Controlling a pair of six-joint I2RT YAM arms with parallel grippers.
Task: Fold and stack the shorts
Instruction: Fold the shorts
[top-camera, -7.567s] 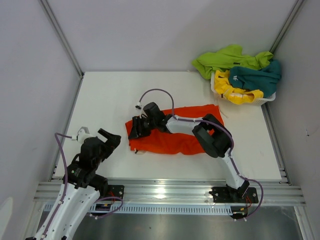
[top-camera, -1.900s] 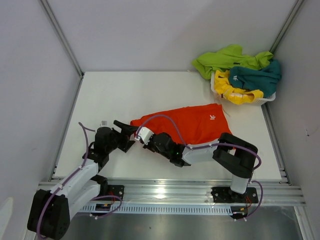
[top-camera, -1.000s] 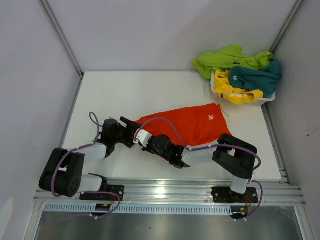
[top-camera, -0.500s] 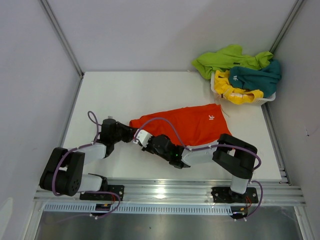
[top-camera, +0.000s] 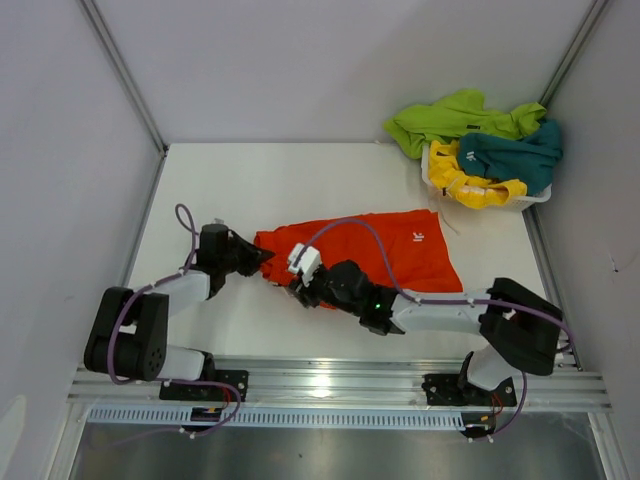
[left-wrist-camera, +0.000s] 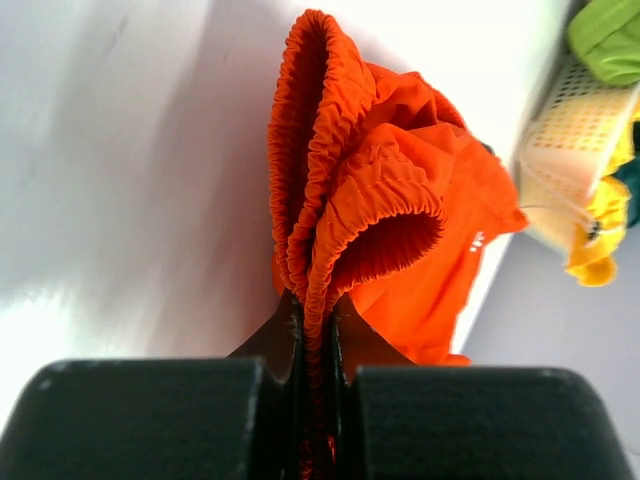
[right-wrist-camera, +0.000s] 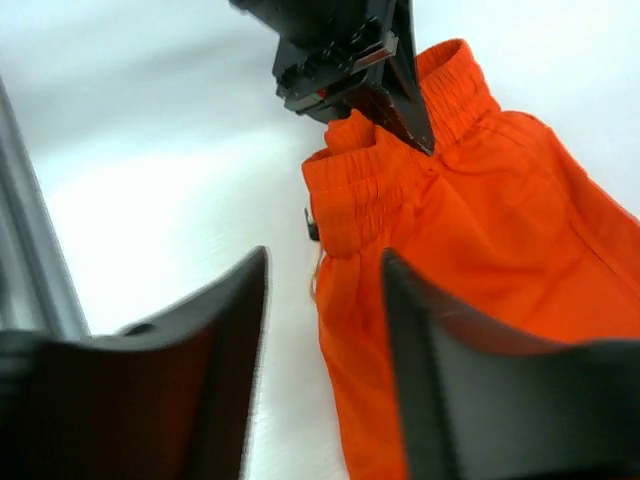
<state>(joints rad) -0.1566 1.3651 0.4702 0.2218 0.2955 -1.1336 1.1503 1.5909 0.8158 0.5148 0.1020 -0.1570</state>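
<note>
Orange shorts (top-camera: 400, 250) lie spread across the middle of the white table, waistband toward the left. My left gripper (top-camera: 262, 256) lies low at that left end, shut on the bunched elastic waistband (left-wrist-camera: 318, 320). My right gripper (top-camera: 292, 284) sits just right of it over the shorts' near edge, open (right-wrist-camera: 325, 262), with only fabric (right-wrist-camera: 500, 250) and table showing between its fingers. The right wrist view also shows the left gripper (right-wrist-camera: 422, 142) pinching the waistband. Lime green shorts (top-camera: 450, 115), teal shorts (top-camera: 515, 155) and yellow shorts (top-camera: 465, 185) are heaped at the back right.
A white mesh basket (top-camera: 538, 197) holds the heap in the back right corner, also seen as a basket (left-wrist-camera: 575, 120) from the left wrist. Grey walls close in the table (top-camera: 230, 190) on three sides. A metal rail (top-camera: 320, 385) runs along the near edge.
The left gripper has shut on the orange waistband. The right gripper has opened, let go of the fabric and drawn back to the right. The waistband end shifted slightly left.
</note>
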